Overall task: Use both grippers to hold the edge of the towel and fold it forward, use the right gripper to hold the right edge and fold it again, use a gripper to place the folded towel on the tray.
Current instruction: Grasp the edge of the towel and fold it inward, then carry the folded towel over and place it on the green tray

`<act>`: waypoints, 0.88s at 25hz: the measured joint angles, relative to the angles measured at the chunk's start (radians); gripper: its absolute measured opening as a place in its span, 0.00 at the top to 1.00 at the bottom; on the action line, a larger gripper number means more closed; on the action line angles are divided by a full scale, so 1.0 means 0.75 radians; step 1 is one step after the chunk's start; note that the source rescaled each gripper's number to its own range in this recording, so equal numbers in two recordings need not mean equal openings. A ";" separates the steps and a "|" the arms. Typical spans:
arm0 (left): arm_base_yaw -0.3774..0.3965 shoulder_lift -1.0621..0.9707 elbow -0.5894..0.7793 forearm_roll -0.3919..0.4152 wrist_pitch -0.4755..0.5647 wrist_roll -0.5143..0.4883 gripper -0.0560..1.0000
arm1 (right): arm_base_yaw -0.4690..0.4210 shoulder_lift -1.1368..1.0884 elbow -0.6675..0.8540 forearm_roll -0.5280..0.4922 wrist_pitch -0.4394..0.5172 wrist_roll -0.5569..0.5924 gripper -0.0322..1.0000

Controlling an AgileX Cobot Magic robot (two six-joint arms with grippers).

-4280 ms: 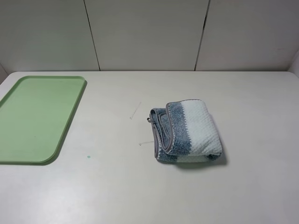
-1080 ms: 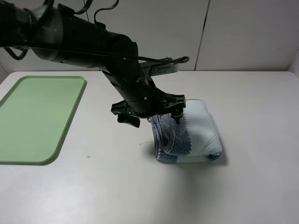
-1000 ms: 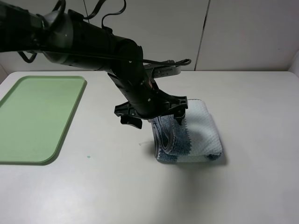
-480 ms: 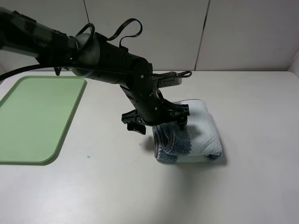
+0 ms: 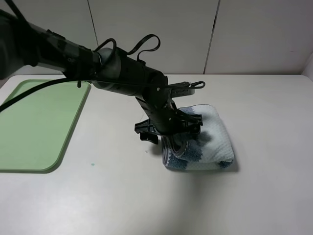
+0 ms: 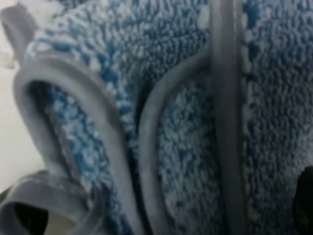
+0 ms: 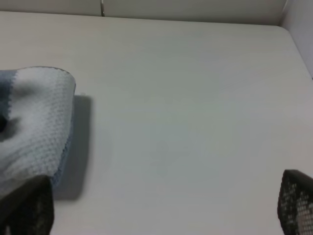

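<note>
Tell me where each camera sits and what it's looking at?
Exterior high: up above the white table, looking down at the flat light-green plastic tray, the striped blue-and-white towel and the black left arm.
Left wrist: pressed close to the towel's grey hem; almost none of the robot shows.
Right wrist: high over the table, both black fingertips showing.
All three see the towel.

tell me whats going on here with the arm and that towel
The left gripper has reached across to the folded striped towel in the middle of the table and sits over its left, hemmed side with jaws open, not yet closed on it. The left wrist view is filled with the towel's grey hem. The green tray on the left has nothing on it. The right arm is off to the side, gripper open.
</note>
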 joint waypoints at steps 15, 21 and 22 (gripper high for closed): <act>-0.020 0.027 -0.010 0.006 -0.057 -0.004 0.48 | 0.000 0.000 0.000 0.000 0.000 0.000 0.00; -0.020 0.028 -0.010 0.002 -0.065 -0.007 0.78 | 0.000 0.000 0.000 0.000 0.000 0.000 0.00; -0.021 0.028 -0.010 0.002 -0.066 -0.007 0.78 | 0.000 0.000 0.000 0.000 0.000 0.000 0.00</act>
